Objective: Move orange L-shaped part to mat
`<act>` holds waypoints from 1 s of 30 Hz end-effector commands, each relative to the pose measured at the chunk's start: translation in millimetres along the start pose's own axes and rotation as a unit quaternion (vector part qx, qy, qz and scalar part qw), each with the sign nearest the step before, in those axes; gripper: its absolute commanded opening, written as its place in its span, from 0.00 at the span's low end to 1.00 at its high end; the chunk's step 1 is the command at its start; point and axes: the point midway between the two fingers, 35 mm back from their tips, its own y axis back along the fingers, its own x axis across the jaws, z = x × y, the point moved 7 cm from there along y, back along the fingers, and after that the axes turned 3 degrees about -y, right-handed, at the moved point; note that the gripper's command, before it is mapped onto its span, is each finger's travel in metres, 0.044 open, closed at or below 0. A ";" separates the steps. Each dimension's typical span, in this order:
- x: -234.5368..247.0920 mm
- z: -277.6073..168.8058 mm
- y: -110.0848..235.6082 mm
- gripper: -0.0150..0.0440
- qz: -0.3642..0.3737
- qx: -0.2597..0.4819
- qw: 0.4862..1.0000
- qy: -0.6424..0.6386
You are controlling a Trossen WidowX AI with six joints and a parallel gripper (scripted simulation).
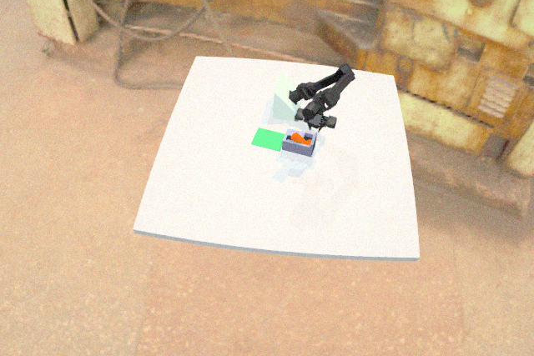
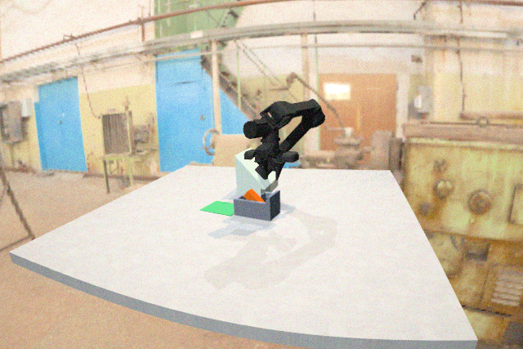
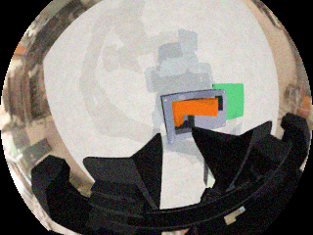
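Note:
The grey tray (image 1: 297,147) (image 2: 252,208) (image 3: 169,117) stands on the table. The orange part (image 1: 300,138) (image 2: 253,194) (image 3: 196,108) is tilted in its pocket. Its plain end, on the mat side, sticks up above the rim; its L-shaped end is low at the far side from the mat. Dark pocket floor shows beside it. The green mat (image 1: 267,139) (image 2: 217,208) (image 3: 235,100) lies bare against the tray. My gripper (image 1: 314,129) (image 2: 271,178) (image 3: 176,133) is partly open and empty, above and behind the tray, clear of the part.
A pale green wedge-shaped block (image 1: 282,107) (image 2: 246,176) stands behind the mat and tray, close to the arm. The white table's (image 1: 241,197) (image 2: 168,252) edges are well away from the tray.

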 end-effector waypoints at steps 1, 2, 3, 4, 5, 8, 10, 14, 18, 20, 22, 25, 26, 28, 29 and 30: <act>0.0 0.1 -0.7 0.56 0.000 0.000 1.000 -0.001; 0.0 0.1 -0.7 0.56 0.000 0.000 1.000 -0.001; 0.0 0.1 -0.7 0.56 0.000 0.000 1.000 -0.001; 0.0 0.1 -0.7 0.56 0.000 0.000 1.000 -0.001; 0.0 0.1 -0.7 0.56 0.000 0.000 1.000 -0.001; 0.0 0.1 -0.7 0.56 0.000 0.000 1.000 -0.001; 0.0 0.1 -0.7 0.56 0.000 0.000 1.000 -0.001; 0.0 0.1 -0.7 0.56 0.000 0.000 1.000 -0.001; 0.0 0.1 -0.7 0.56 0.000 0.000 1.000 -0.001; 0.0 0.1 -0.7 0.56 0.000 0.000 1.000 -0.001; 0.0 0.1 -0.7 0.56 0.000 0.000 1.000 -0.001; -1.8 0.7 -0.6 0.65 0.000 0.000 1.000 0.019; -3.7 1.4 -0.5 0.69 -0.001 0.000 0.999 0.040; -9.1 3.1 -0.1 0.73 -0.001 0.000 0.995 0.097; -12.6 4.2 0.1 0.73 -0.002 0.000 0.991 0.134; -16.4 5.3 0.3 0.73 -0.002 0.001 0.985 0.175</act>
